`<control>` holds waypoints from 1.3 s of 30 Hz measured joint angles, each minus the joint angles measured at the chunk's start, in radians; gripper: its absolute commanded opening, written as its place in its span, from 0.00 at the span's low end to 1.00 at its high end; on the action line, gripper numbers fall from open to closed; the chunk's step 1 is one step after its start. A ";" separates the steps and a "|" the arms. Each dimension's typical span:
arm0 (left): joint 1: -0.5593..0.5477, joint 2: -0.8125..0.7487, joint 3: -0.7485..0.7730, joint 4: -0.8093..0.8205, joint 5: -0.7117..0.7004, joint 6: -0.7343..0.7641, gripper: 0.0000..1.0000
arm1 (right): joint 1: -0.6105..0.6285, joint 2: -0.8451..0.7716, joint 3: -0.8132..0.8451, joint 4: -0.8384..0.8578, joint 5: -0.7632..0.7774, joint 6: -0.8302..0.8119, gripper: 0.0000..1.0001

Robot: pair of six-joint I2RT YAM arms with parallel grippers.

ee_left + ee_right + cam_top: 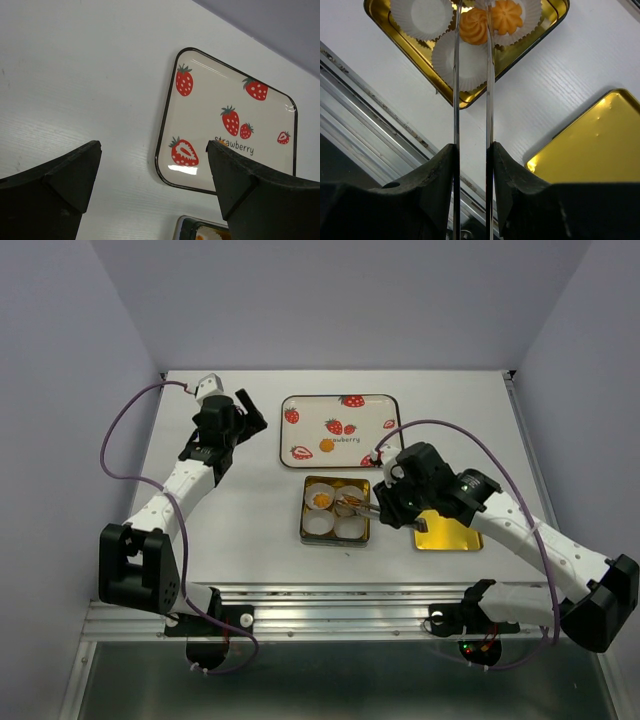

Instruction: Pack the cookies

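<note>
A gold square tin (304, 523) lined with white paper cups sits at the table's middle. One orange cookie (321, 500) lies in its far-left cup, seen also in the right wrist view (508, 15). My right gripper (472, 147) is shut on a pair of metal tongs (455, 90), whose tips pinch a second cookie (473, 26) over the tin. Another cookie (327, 446) rests on the strawberry tray (296, 405). Beside that tray's left edge, my left gripper (152, 167) hangs open over bare table with nothing in it.
The tin's gold lid (447, 532) lies flat to the right of the tin, partly under my right arm. The table's metal front rail (375, 115) runs close in front of the tin. The strawberry tray's near corner (162, 172) lies just ahead of my left fingers.
</note>
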 measured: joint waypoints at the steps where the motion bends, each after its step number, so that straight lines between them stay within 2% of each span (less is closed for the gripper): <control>1: 0.000 0.002 0.000 0.000 0.002 0.000 0.99 | 0.000 -0.002 0.000 -0.006 -0.001 0.002 0.32; 17: 0.000 0.005 0.000 0.001 0.004 0.000 0.99 | 0.000 -0.024 0.016 -0.082 -0.016 0.075 0.32; 39: 0.000 0.041 0.000 0.014 0.006 0.001 0.99 | 0.000 0.012 0.023 -0.095 -0.037 0.120 0.33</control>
